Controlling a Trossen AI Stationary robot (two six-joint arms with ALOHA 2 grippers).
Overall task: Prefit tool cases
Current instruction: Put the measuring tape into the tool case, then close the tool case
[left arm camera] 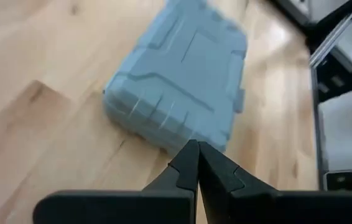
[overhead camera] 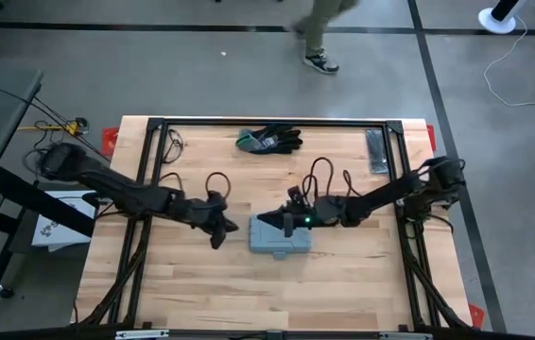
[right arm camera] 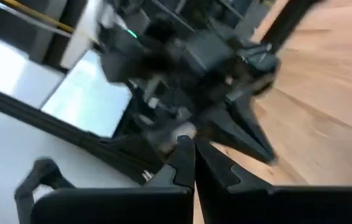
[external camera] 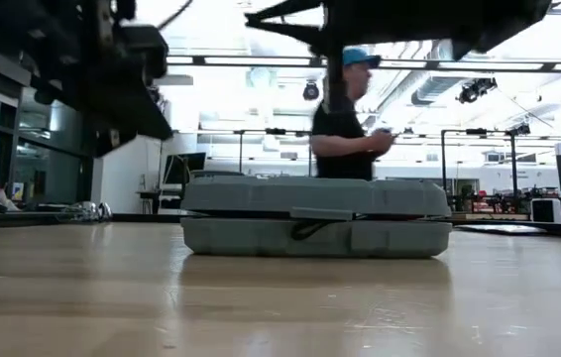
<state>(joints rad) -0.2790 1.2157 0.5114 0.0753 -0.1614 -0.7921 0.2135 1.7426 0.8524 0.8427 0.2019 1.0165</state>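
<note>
grey-blue tool case (overhead camera: 281, 236) lying flat and closed near the middle of the desk (overhead camera: 201, 283), lid up, likely parked between both arms for easy reach. left tool (overhead camera: 218, 229) pinched closed on nothing, hovering just beside the case's left edge. right tool (overhead camera: 269, 223) also closed and empty, poised over the case's back corner, perhaps to press or steady the lid. pale wooden planks. black-and-green gloves (overhead camera: 269, 140) and dark flat bar (overhead camera: 377, 151) pushed to the far edge. beyond, a bright workshop with a person (external camera: 345, 117) passing.
</note>
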